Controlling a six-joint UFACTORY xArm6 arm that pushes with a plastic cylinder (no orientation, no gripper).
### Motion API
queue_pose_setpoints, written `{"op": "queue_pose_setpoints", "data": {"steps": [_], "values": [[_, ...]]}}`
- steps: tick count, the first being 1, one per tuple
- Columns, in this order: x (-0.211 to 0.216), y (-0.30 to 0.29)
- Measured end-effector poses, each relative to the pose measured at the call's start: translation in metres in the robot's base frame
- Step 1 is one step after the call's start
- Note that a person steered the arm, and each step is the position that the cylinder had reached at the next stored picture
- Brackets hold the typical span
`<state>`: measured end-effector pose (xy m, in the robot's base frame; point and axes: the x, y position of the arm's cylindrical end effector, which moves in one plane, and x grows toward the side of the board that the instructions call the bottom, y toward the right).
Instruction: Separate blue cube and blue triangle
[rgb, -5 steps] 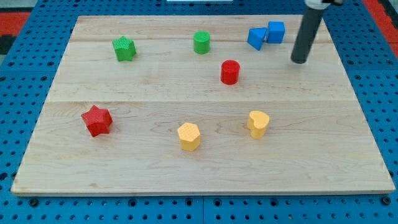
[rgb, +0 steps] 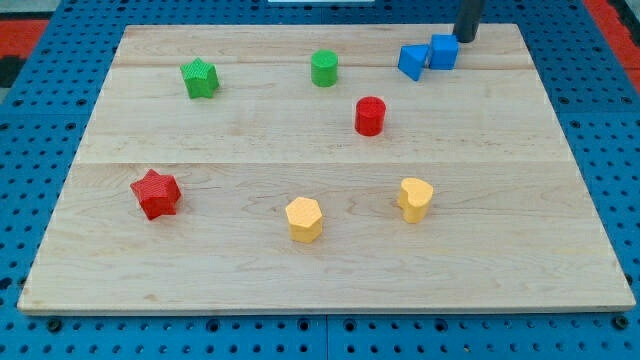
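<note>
Camera view: one shot looking down at a wooden board (rgb: 300, 270) lying on a blue pegboard (rgb: 620, 150).
Rod: a dark straight rod comes in from the view's top edge, right of centre; only its lower part shows.
Tip: my tip (rgb: 466, 40) sits near the board's top edge, just beside the blue cube's upper right corner; whether it touches the cube I cannot tell.
Fingers: the arm ends in the plain rod, so there is nothing to open, close or grip with.
Blue cube: the blue cube (rgb: 444, 51) stands near the view's top, right of centre.
Blue triangle: the blue triangle (rgb: 411, 61) lies at the cube's left side, touching it or all but touching.
Green blocks: a green cylinder (rgb: 324, 68) stands left of the blue pair; a green star (rgb: 199, 78) is further left.
Red blocks: a red cylinder (rgb: 370, 115) stands below the blue pair; a red star (rgb: 155, 193) is at the view's left.
Yellow blocks: a yellow hexagon (rgb: 303, 219) and a yellow heart (rgb: 415, 198) sit low in the view, well apart from the blue pair.
</note>
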<state>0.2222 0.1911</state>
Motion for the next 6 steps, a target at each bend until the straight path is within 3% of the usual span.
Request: {"op": "queue_pose_setpoints", "data": {"steps": [2,4,6], "values": [[0.007,-0.023],[0.052,-0.031],[0.065,-0.061]]}}
